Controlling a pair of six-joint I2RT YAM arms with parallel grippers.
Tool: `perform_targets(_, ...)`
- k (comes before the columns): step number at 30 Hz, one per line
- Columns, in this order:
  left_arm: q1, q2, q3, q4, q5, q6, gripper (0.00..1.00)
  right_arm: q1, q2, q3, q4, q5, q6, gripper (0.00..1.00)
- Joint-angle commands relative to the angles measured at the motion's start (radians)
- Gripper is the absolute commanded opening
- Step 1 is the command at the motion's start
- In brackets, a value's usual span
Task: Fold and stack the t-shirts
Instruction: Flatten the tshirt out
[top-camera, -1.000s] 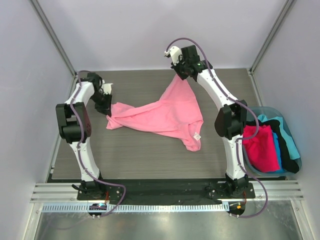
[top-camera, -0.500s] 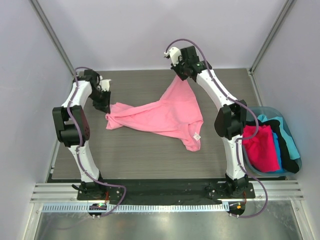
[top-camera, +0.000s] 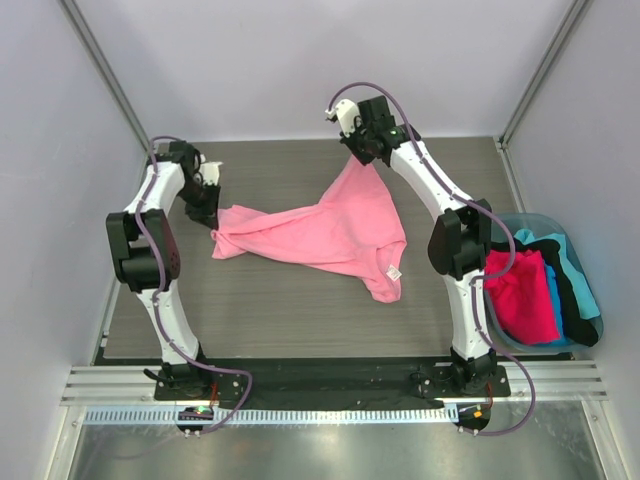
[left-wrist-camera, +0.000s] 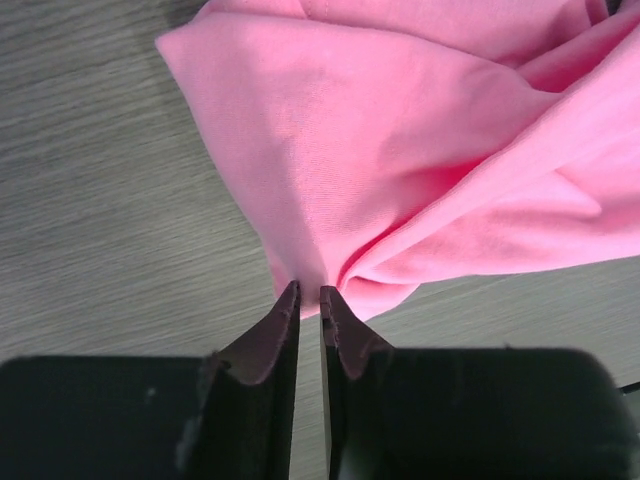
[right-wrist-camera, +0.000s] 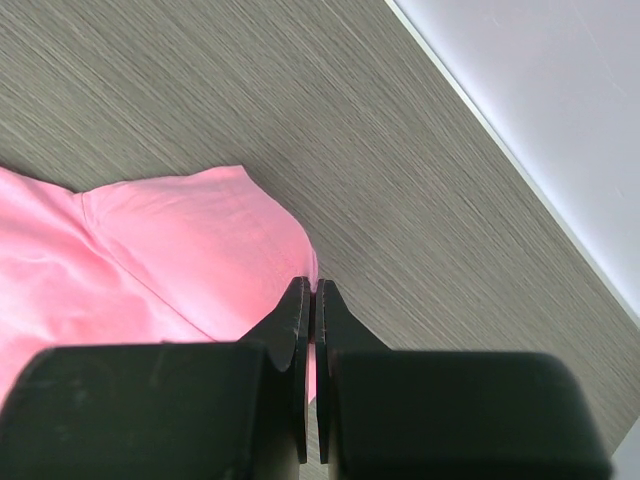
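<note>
Lying rumpled across the middle of the desk (top-camera: 300, 310), the light pink t-shirt (top-camera: 330, 230) is stretched between the two arms, with its small white neck tag (top-camera: 394, 272) turned up near the edge closest to the bases. One far corner is raised off the wood and is pinched by the right claw (right-wrist-camera: 313, 288), whose jaws are pressed together with pink cloth between them. The left claw (left-wrist-camera: 307, 295) is set at the shirt's left edge with its jaws nearly together and only a thin gap between them; a fold of cloth sits right at the tips, but whether that fold is actually caught cannot be told. The shirt is judged to be light, limp and thin: it will sag and crease wherever it is not supported, and a single layer could slide out of a shallow pinch. A hold is best taken at hems, corners or shoulder seams, where the cloth is doubled, and both holds should be drawn apart evenly so that the body is flattened before any fold is made. Beside the right arm, off the desk's right edge, a light-blue plastic tub (top-camera: 535, 222) is filled with more shirts in a loose heap: a hot pink t-shirt (top-camera: 520, 295) on top, with a black t-shirt (top-camera: 570, 290) and a teal t-shirt (top-camera: 590, 305) draped beneath it and over the rim.
</note>
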Motion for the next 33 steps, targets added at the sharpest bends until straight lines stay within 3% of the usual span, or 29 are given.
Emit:
perform_targets(1,0.007,0.009,0.023,-0.013,-0.006,0.002,0.13,0.007,-0.071,0.018,0.026,0.016,-0.014,0.01)
perform_targets(5,0.007,0.022,0.028,-0.022,-0.009,0.002,0.17,0.005,-0.074,0.013,0.026,0.018,-0.014,0.01)
perform_targets(8,0.007,0.023,0.026,-0.021,-0.014,0.000,0.28,0.005,-0.076,0.008,0.025,0.018,-0.014,0.01)
perform_targets(11,0.005,0.023,0.026,-0.022,-0.009,0.000,0.15,0.007,-0.079,0.008,0.025,0.018,-0.016,0.01)
perform_targets(12,0.007,0.022,0.028,-0.022,-0.008,-0.003,0.04,0.007,-0.079,0.008,0.026,0.018,-0.016,0.01)
perform_targets(13,0.005,0.013,0.029,-0.021,-0.008,-0.003,0.01,0.007,-0.080,0.010,0.026,0.018,-0.016,0.01)
perform_targets(21,0.008,-0.092,0.154,-0.096,0.006,0.031,0.00,0.001,-0.169,0.016,0.055,0.117,-0.025,0.01)
perform_targets(28,0.007,-0.265,0.294,-0.172,-0.027,0.086,0.00,-0.025,-0.382,-0.034,0.117,0.197,0.001,0.01)
perform_targets(33,0.008,-0.443,0.233,-0.192,-0.069,0.187,0.00,-0.042,-0.580,-0.160,0.140,0.222,-0.019,0.01)
